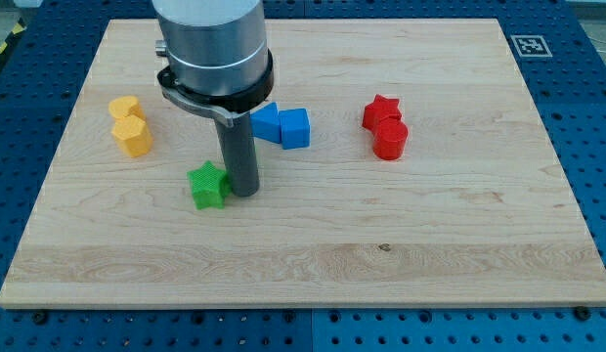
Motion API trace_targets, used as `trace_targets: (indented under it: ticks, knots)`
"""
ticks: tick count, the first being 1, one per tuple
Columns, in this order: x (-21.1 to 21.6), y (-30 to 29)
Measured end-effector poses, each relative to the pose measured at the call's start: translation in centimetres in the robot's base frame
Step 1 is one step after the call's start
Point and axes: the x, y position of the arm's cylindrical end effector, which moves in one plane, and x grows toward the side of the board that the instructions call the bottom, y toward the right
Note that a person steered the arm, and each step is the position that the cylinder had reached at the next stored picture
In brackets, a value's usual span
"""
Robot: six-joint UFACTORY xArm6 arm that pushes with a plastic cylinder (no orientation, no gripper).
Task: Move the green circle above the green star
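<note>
Green circle: not visible (possibly hidden behind the arm; cannot tell). Green star [207,185]: left of centre on the bench [381,254], just beside my tip [243,192], which stands at its right. No hand fitted, only the rod. Two blue blocks [282,125] behind the rod. Two yellow blocks [131,124] at the view's left; red star [381,110] touching red block [390,140] at right.

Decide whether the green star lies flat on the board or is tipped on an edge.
Flat. The green star shows its whole star-shaped top face upward on the wooden board; my tip stands just at its right.
</note>
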Motion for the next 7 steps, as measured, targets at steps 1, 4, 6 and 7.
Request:
trace_targets:
  ticks: [1,4,6,7]
  knots:
    - [-0.4,0.0]
    - [-2.0,-1.1]
    - [-2.8,-1.2]
    - [-2.7,-0.5]
